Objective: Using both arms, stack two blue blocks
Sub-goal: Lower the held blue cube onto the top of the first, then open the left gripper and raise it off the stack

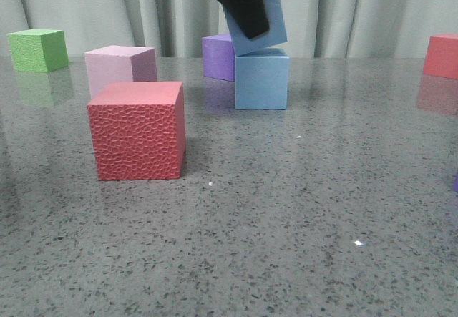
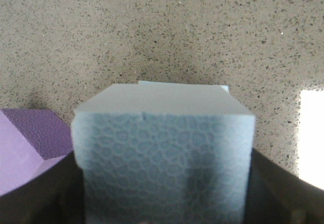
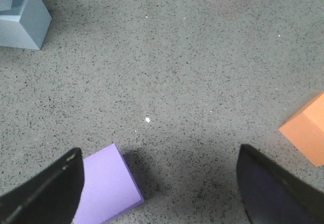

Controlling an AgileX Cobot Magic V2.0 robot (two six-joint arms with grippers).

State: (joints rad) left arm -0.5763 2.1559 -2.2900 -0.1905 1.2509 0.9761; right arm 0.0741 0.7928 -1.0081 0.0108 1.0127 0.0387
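Left gripper [image 1: 243, 2]: it comes down from above at the back of the surface [image 1: 286, 224], and its fingers are closed on the upper blue block [image 1: 275, 20].
Upper blue block: tilted, its lower edge touches the top of the lower blue block [image 1: 262, 79]; in the left wrist view it fills the space between the dark fingers [image 2: 40, 193].
Lower blue block: it stands flat on the surface, just in front of a purple cube [image 1: 218, 56].
Right gripper [image 3: 159, 193]: seen only in its own wrist view, above the surface, fingers [image 3: 45, 191] spread wide with nothing between them.
Near the right gripper: a lilac cube [image 3: 109, 183] beside one finger, an orange cube [image 3: 306, 130] further off.
Other cubes: a red textured cube [image 1: 137, 131] in the foreground, touching or just before a pale pink cube [image 1: 120, 66]; a green cube [image 1: 39, 49] far left; another red cube [image 1: 441, 56] far right.
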